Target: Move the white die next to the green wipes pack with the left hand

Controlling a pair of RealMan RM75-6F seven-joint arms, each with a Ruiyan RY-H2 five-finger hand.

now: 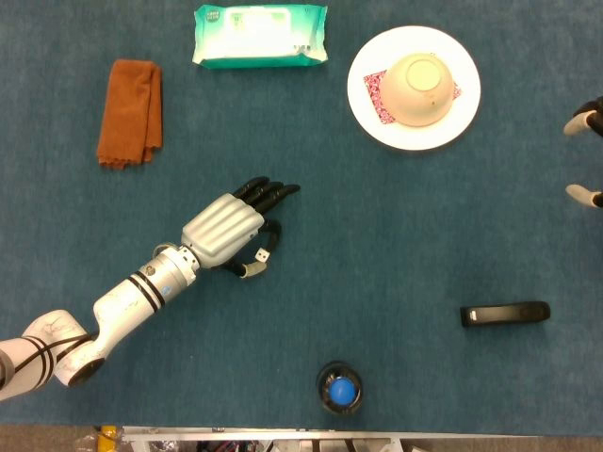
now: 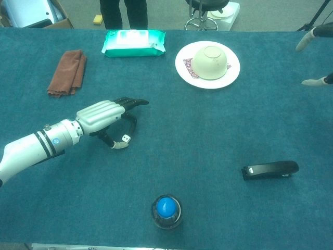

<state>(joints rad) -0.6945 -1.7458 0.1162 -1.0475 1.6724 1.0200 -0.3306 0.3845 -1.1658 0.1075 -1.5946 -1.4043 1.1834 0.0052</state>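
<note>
The white die (image 1: 261,254) (image 2: 125,138) lies on the blue table cloth left of centre. My left hand (image 1: 231,231) (image 2: 104,117) hangs over it, and a curled finger and the thumb pinch the die from both sides while the other fingers stretch out to the right. The green wipes pack (image 1: 260,35) (image 2: 134,42) lies at the far edge, well away from the die. Only some fingertips of my right hand (image 1: 584,122) (image 2: 311,37) show at the right edge, spread apart and holding nothing.
A folded brown cloth (image 1: 130,111) lies at the far left. A white plate (image 1: 363,99) carries an upturned bowl (image 1: 417,88). A black stapler (image 1: 504,314) lies at the right, and a blue-capped bottle (image 1: 339,388) stands near the front edge.
</note>
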